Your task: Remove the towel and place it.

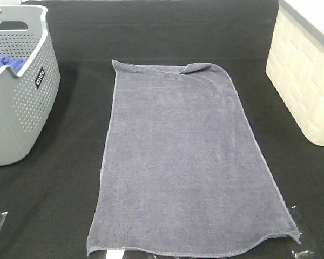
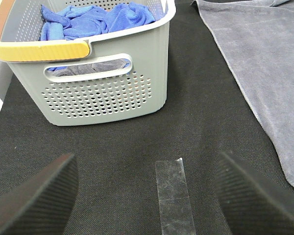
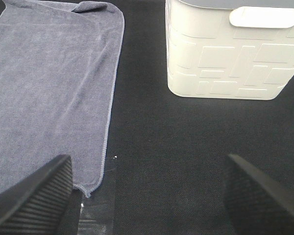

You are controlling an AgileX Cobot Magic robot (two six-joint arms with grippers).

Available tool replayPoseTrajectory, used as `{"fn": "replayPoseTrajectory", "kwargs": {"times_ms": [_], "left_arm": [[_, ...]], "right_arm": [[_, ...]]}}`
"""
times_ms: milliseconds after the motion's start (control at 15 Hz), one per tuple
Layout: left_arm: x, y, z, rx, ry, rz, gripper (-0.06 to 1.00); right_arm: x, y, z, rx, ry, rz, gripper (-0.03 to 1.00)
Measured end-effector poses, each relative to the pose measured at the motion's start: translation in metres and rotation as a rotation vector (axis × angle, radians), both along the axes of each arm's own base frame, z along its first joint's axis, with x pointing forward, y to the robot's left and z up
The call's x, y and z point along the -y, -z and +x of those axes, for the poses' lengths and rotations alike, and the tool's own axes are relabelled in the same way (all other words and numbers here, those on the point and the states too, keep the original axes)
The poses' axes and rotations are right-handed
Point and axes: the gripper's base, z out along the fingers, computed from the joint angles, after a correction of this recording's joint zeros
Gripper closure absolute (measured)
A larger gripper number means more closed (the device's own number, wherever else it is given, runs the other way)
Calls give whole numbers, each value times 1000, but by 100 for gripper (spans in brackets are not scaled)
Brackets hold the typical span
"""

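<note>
The left gripper (image 2: 146, 196) has its jaws spread wide apart, holding and touching nothing; only the two dark ribbed fingertips (image 2: 36, 198) show in its wrist view, above bare black worktop (image 2: 137, 137) and a strip of clear tape (image 2: 174, 196) stuck to it. The right gripper (image 3: 149, 196) is likewise wide open and empty, one fingertip (image 3: 32, 196) over the near corner of the towel (image 3: 49, 88), though not touching the cloth. The towel (image 1: 186, 162) lies spread flat on the worktop (image 1: 54, 205) between the grey perforated basket (image 1: 21, 102) and the cream bin (image 1: 305, 81), apart from both, with its far right corner folded over and its near right corner slightly curled. Neither arm appears in the high view. That view cuts off the basket at the left edge and the bin at the right edge. Inside the basket a bright blue cloth (image 2: 95, 19) is bunched up, and through the handle slot (image 2: 88, 67) something grey shows that is too hidden to identify. The small label on the basket's side (image 1: 39, 77) is too small to read surely.
</note>
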Motion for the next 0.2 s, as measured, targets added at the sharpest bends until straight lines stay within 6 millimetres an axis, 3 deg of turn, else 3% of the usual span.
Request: {"fn": "replayPoseTrajectory", "kwargs": {"times_ms": [200], "left_arm": [[0,0,0,0,0,0,21]], "right_arm": [[0,0,0,0,0,0,19]]}}
